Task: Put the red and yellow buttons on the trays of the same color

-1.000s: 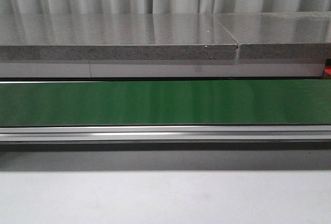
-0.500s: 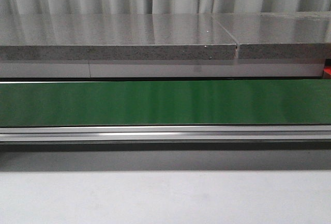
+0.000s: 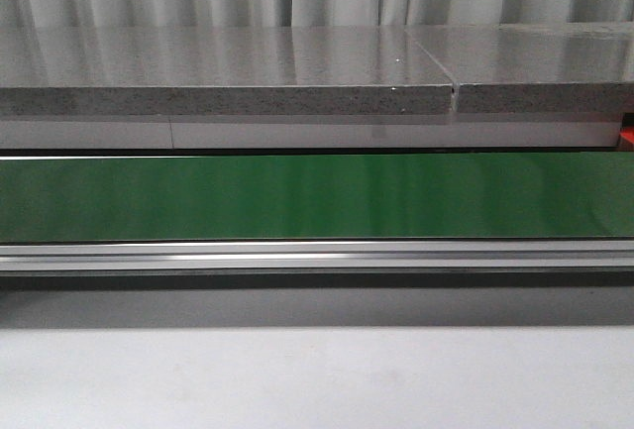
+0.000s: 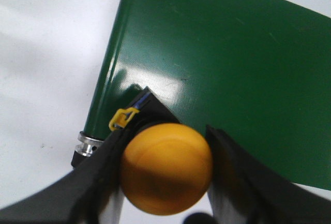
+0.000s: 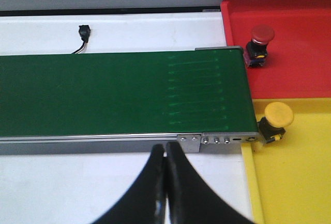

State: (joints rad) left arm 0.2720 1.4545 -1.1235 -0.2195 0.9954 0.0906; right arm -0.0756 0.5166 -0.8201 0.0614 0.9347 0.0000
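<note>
In the left wrist view, my left gripper (image 4: 168, 149) is shut on a yellow button (image 4: 166, 168), its black base with a yellow clip just past the jaws, above the end of the green belt (image 4: 217, 53). The right wrist view shows my right gripper (image 5: 165, 150) shut and empty over the white table, beside the belt's (image 5: 114, 94) end. A red button (image 5: 260, 40) stands on the red tray (image 5: 300, 22). Another yellow button (image 5: 276, 119) stands at the edge of the yellow tray (image 5: 305, 182). Neither gripper shows in the front view.
The green conveyor belt (image 3: 317, 196) runs across the front view, with a metal rail (image 3: 317, 254) before it and a grey stone slab (image 3: 228, 72) behind. A small black plug with a wire (image 5: 83, 31) lies on the white table beyond the belt.
</note>
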